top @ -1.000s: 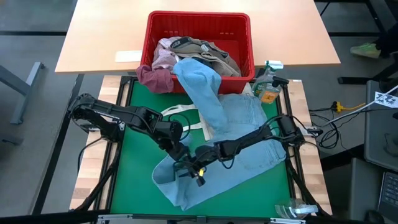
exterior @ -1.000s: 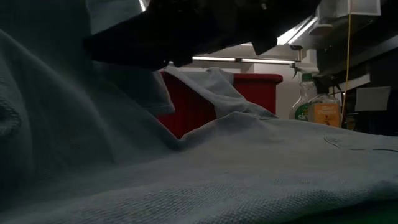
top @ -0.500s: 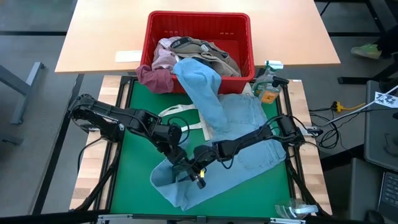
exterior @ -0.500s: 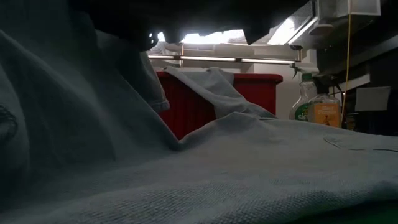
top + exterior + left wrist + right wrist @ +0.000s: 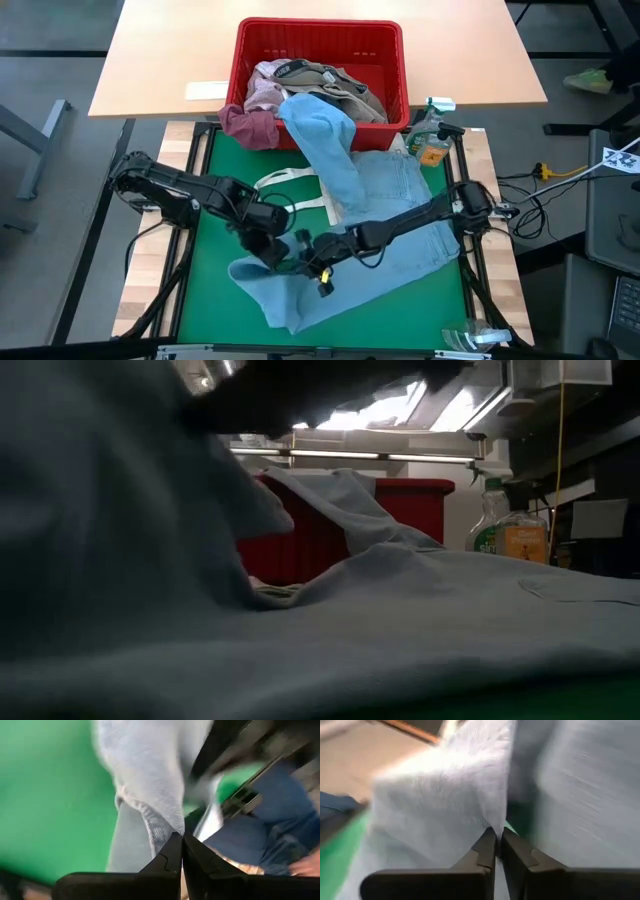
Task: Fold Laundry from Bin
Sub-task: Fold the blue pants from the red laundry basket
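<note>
High view shows the light blue soft cloth garment [image 5: 345, 235] spread across the green table mat [image 5: 210, 215], one end trailing up at 12 o'clock into the red slotted plastic bin [image 5: 320, 35], where pale pink, maroon and khaki-grey pieces [image 5: 300, 85] lie heaped. The cloth looks light, limp and a little stretchy: it will sag and fold on itself wherever it is unsupported, so an edge or hem gives the surest hold, with two separated pinch points to keep it flat.

Near the mat's middle, toward 6 o'clock, the left gripper [image 5: 272, 250] and the right gripper [image 5: 312, 262] sit close together over the garment's lower part. The left wrist view shows that gripper's fingers [image 5: 172, 855] pressed together on a hemmed fold; the right wrist view shows its fingers [image 5: 487, 845] pinched on a raised ridge of the same cloth. The left arm reaches in from 9 o'clock, elbow bent low; the right arm stretches long and flat from 3 o'clock.
</note>
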Tool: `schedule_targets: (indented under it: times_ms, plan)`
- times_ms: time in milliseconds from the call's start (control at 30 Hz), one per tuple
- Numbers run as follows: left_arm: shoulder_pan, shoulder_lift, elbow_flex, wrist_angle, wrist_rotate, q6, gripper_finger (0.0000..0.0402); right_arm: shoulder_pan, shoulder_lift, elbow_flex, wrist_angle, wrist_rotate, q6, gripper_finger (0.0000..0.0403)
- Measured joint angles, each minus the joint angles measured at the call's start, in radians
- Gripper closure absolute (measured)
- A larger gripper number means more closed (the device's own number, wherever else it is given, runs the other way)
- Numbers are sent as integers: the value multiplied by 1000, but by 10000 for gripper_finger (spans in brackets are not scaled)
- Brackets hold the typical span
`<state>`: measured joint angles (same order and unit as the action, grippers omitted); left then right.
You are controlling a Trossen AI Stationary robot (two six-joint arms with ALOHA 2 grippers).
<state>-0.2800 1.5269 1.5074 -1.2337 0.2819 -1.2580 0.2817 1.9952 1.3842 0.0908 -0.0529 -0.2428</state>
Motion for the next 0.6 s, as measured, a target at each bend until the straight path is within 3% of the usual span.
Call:
schedule_targets:
  times_ms: [133,333,433,600]
  plan:
    - [-21,0,0,-78,53,-19,401,-7,-93,0,-202,152,-67,397]
    - [-67,0,0,-90,29,-16,401,-60,-155,0,-540,382,-33,392]
    - [-84,0,0,-90,-50,-15,401,-108,-154,-3,-681,444,22,398]
    - [-105,0,0,-89,-294,33,398,-190,-144,-56,-725,380,86,389]
